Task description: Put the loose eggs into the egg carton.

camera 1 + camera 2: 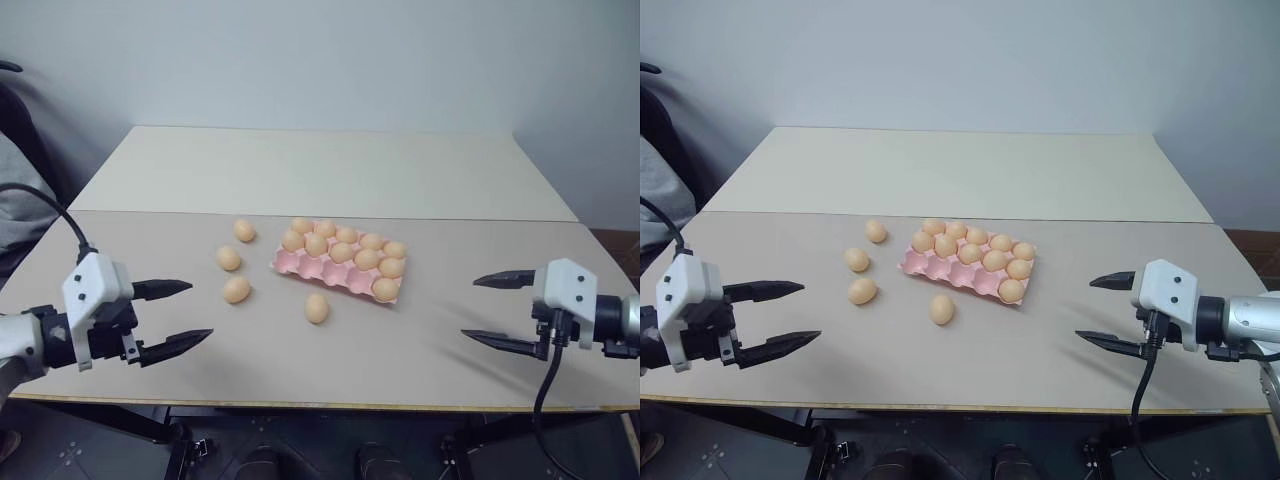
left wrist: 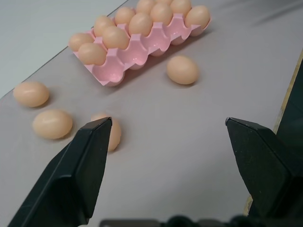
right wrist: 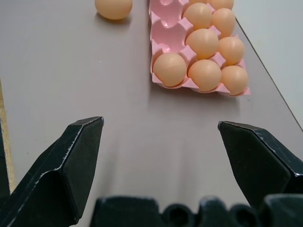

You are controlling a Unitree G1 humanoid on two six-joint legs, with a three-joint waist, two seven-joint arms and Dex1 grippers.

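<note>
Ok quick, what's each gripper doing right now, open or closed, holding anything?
Left gripper: open, holding nothing.
Right gripper: open, holding nothing.

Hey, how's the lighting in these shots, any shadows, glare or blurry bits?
Head views: even, soft light, faint shadows under the loose eggs and egg carton, no glare. Left wrist view: eggs sharp, the near black fingers slightly soft. Right wrist view: a soft shadow on the table beside the carton, fingers a bit blurred.
</note>
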